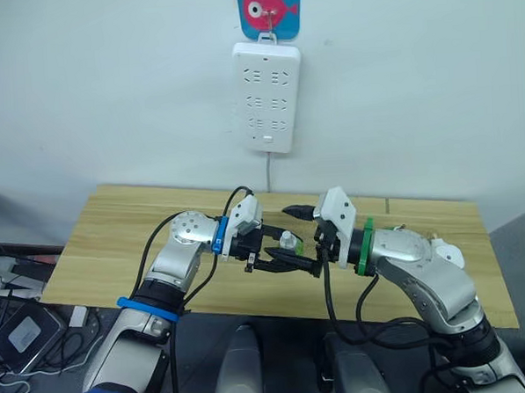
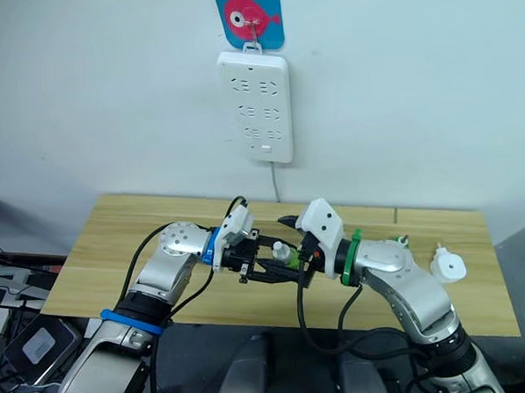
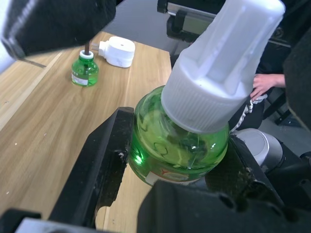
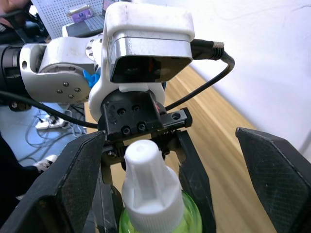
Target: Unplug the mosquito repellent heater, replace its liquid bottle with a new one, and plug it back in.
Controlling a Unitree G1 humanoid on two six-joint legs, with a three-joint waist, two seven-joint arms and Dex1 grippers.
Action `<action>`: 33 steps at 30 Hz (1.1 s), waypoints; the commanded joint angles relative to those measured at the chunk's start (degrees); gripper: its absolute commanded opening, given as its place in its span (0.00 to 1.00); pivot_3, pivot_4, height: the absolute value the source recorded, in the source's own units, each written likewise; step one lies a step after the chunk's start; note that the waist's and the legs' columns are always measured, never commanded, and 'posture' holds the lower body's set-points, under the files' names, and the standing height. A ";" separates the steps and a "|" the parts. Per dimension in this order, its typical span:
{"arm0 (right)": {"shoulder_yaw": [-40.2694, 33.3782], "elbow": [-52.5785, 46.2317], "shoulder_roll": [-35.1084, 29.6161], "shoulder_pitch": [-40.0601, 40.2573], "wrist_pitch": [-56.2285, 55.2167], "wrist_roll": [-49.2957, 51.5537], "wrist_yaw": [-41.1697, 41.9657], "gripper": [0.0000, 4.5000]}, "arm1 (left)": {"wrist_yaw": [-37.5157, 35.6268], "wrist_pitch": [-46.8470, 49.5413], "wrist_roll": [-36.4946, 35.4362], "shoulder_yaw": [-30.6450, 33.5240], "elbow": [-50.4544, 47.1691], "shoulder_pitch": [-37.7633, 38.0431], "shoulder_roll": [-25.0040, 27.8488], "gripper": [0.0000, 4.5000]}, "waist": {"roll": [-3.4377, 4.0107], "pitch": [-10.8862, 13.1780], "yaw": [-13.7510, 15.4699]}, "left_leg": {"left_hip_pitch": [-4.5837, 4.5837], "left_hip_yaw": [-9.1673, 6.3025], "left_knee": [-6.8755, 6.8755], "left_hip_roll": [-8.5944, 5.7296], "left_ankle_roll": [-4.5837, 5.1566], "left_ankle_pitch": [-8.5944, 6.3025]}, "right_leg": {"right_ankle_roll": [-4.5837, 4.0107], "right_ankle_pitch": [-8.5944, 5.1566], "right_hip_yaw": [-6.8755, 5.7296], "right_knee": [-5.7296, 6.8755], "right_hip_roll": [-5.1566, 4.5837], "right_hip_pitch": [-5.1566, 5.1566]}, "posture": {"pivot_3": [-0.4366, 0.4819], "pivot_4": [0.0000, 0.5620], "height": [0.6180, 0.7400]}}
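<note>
My left gripper (image 1: pixel 281 257) is shut on a new liquid bottle (image 3: pixel 180 145), green with a white ribbed cap (image 3: pixel 218 73), and holds it in the air over the table's front edge. Facing it, my right gripper (image 1: pixel 302 240) is open, its two fingers spread on either side of the cap (image 4: pixel 146 179) without touching it. The mosquito repellent heater (image 2: pixel 448 264), a small white barrel, lies on the table at the far right. Close beside it stands another green bottle (image 3: pixel 85 70), uncapped, with a dark wick.
A white multi-socket power strip (image 1: pixel 269 95) hangs on the wall under a pink fish hook (image 1: pixel 269 7), its cord running down behind the wooden table (image 1: pixel 115 231). A person's hand (image 3: pixel 265 85) shows beyond the table in the left wrist view.
</note>
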 commanded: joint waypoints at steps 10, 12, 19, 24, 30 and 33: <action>-2.00 -2.59 -3.09 1.70 -0.39 4.53 2.42 0.23 | -0.11 -0.44 0.11 0.99 -0.90 -0.16 -0.10 0.50 | 0.00 0.00 -0.08 | 0.01 -0.01 0.01 0.01 0.00 0.00 | 0.00 0.00 0.00 0.02 0.02 0.00 | 0.73 0.43 1.00; -1.88 -2.47 -3.85 1.78 -0.72 5.20 3.31 0.23 | 0.06 -0.35 0.16 1.02 -1.04 -0.05 -0.22 0.50 | 0.00 0.00 -0.06 | 0.01 -0.01 0.01 0.01 0.00 0.00 | 0.01 0.00 0.00 0.02 0.02 0.00 | 0.73 0.43 1.00; 2.01 5.31 -5.12 -6.58 -6.54 6.47 15.84 0.23 | -2.25 1.15 -1.11 0.00 -5.30 1.89 0.29 0.50 | 0.01 0.01 -0.28 | 0.03 0.01 0.03 0.02 0.01 0.01 | 0.01 -0.01 0.02 0.05 0.03 0.00 | 0.76 0.45 1.00; 8.09 18.63 -6.64 -15.02 -17.26 3.76 34.87 0.23 | -7.54 1.72 -2.37 -2.50 -12.94 6.47 3.27 0.50 | 0.01 0.01 -0.07 | 0.06 -0.01 -0.02 0.08 0.02 0.00 | -0.03 0.02 0.00 0.04 0.10 0.00 | 0.82 0.45 1.00; 7.58 27.54 -6.80 -17.95 -22.52 1.76 39.67 0.39 | -7.63 3.24 -2.72 -2.47 -16.53 8.74 4.57 0.50 | 0.02 0.02 1.16 | 0.05 -0.12 -0.02 0.10 0.02 0.00 | -0.19 0.10 -0.12 0.07 0.12 0.01 | 0.84 0.45 1.00; 4.20 25.75 -10.67 -15.44 -20.92 2.68 38.32 0.61 | -6.29 3.11 -2.12 -1.28 -14.54 8.03 4.44 0.50 | 0.02 0.01 2.30 | 0.05 -0.07 0.04 0.08 0.01 0.01 | -0.07 0.03 -0.07 0.05 0.09 0.03 | 0.82 0.45 1.00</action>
